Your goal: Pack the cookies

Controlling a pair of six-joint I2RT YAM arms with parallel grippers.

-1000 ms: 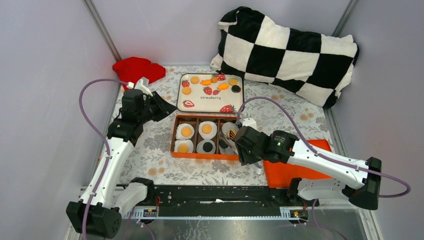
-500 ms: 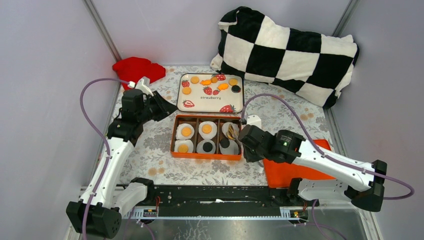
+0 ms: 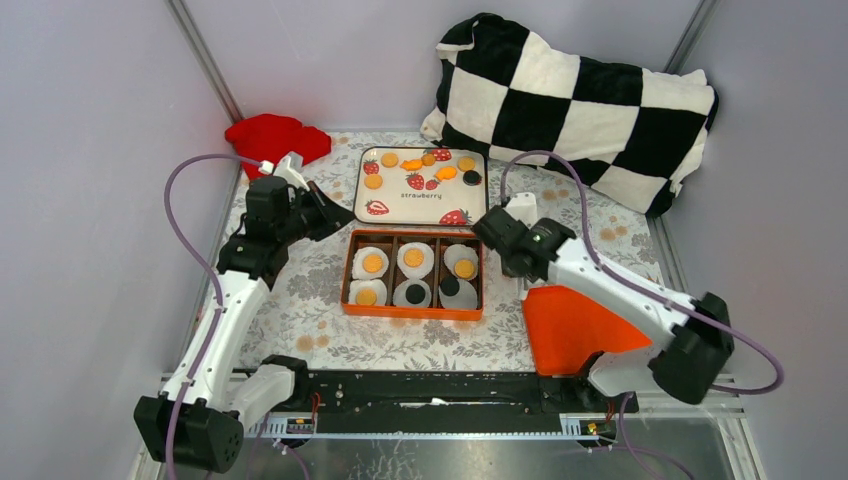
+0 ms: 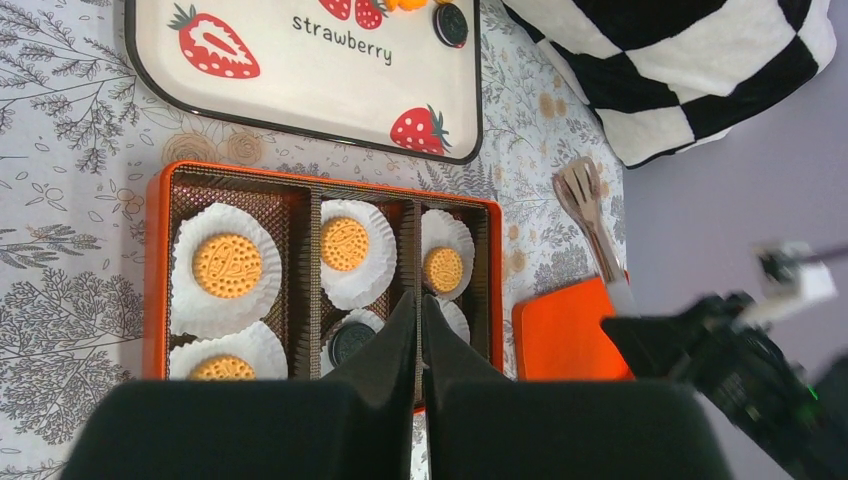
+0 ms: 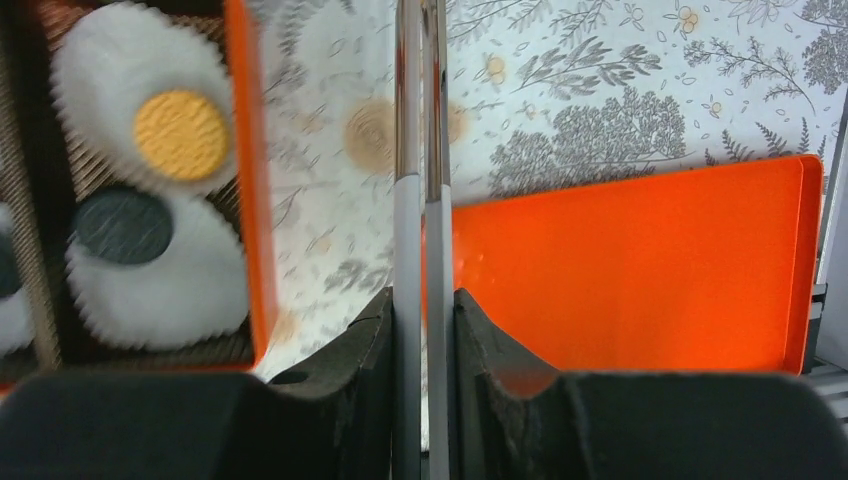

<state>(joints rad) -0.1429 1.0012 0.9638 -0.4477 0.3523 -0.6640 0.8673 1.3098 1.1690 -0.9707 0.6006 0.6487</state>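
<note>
Left gripper: the left gripper [image 4: 418,300] hangs just off the far left corner of the orange box [image 3: 410,313], its fingers pressed together on nothing.
Right gripper: the right gripper [image 5: 422,300] sits just right of the box's far right corner, pinching a pair of metal tongs [image 5: 420,150] by the shafts.
Tongs: the two arms lie squeezed side by side between the fingers. Their golden tips, seen from the left wrist, lie over the floral table [image 3: 300,300] to the right of the box.
Cookies in the box: six cookies [image 3: 413,258], two in each compartment, each on a white paper cup [image 4: 190,300]. Orange ones fill the far row and the near left slot. Black ones sit near middle and near right.
Cookies on the tray: more lie along the far edge of the strawberry tray [image 3: 420,208], which is just beyond the box. They are orange rounds, two fish shapes and one black at the right.
Lid: an orange lid [image 3: 570,325] rests on the table right of the box, near the right arm.
Backdrop: a checkered cushion [image 3: 580,100] lies far right and a red cloth [image 3: 275,138] far left.
</note>
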